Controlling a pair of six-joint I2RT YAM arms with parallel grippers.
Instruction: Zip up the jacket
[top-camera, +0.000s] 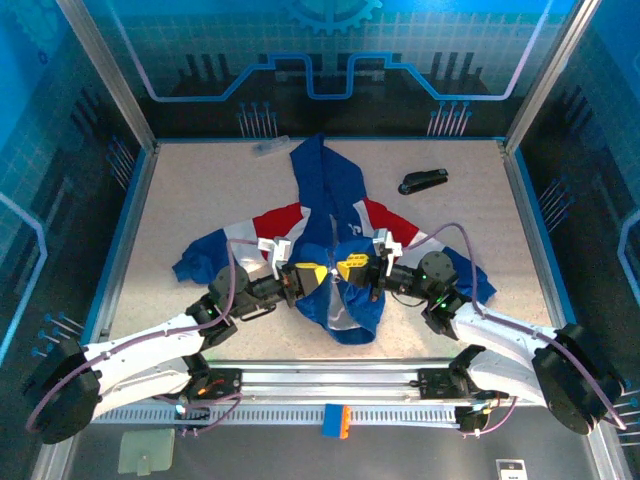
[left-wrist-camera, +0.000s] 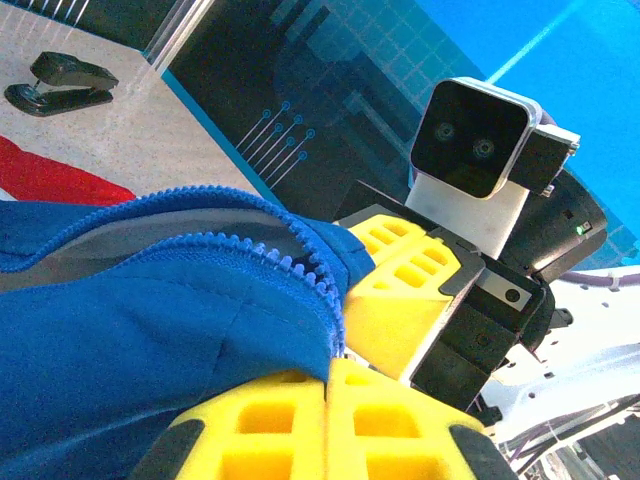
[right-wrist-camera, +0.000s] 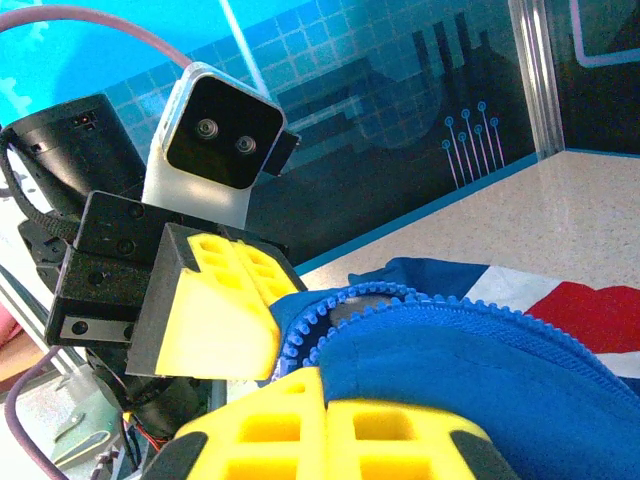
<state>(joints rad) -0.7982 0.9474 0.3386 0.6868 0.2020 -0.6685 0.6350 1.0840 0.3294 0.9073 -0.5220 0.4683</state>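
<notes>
- The jacket lies flat at the middle of the table, hood toward the far edge and hem toward the near edge, its front unzipped and gaping at the bottom.
- The left gripper and right gripper meet nose to nose over the lower front of the garment, nearer the table's near edge than its far one.
- Seen from the left wrist, the left jaws are pressed together on a fold of blue cloth, with a row of zipper teeth curling just above the yellow pads.
- From the right wrist, the right jaws likewise pinch the opposite front edge, its own teeth arching over them.
- The step in hand looks like bringing the two bottom ends of the zipper together; the slider cannot be made out.
- Next, by my reading, the two ends must be lined up and seated before anything can be pulled toward the collar.
- A black stapler sits well apart, toward the far right corner.
</notes>
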